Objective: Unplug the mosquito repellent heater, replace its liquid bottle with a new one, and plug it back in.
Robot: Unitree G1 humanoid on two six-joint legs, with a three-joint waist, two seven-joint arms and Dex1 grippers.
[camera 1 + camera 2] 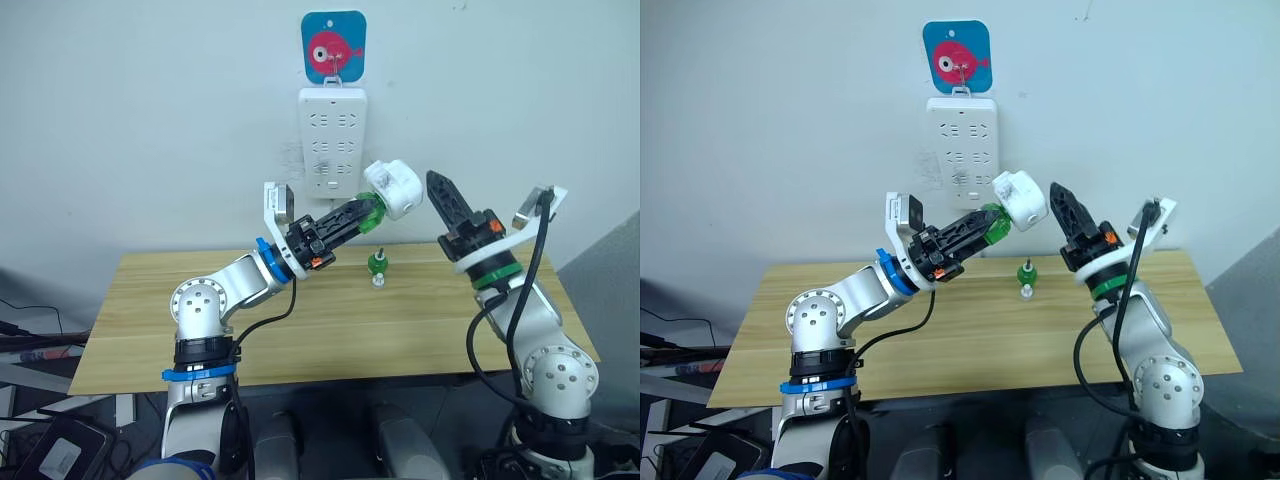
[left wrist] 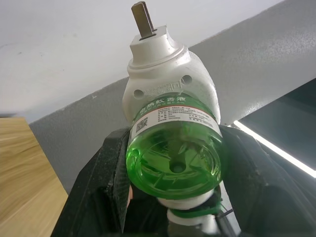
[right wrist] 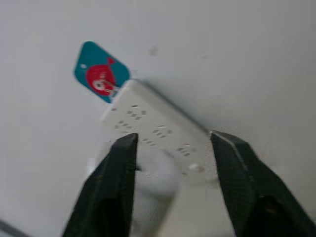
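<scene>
Head views: the mosquito repellent heater [image 1: 393, 188] is off the power strip [image 1: 334, 143], held in the air by the left gripper [image 1: 366, 213]; a second green bottle [image 1: 377, 266] stands on the tabletop [image 1: 150, 310].
Left wrist view: fingers clamped on the fitted bottle [image 2: 174, 148].
Right wrist view: right gripper [image 3: 173, 148] fingers apart, empty.
Progress: unplugged; whether the bottle is swapped I cannot tell; replugging remains.
</scene>
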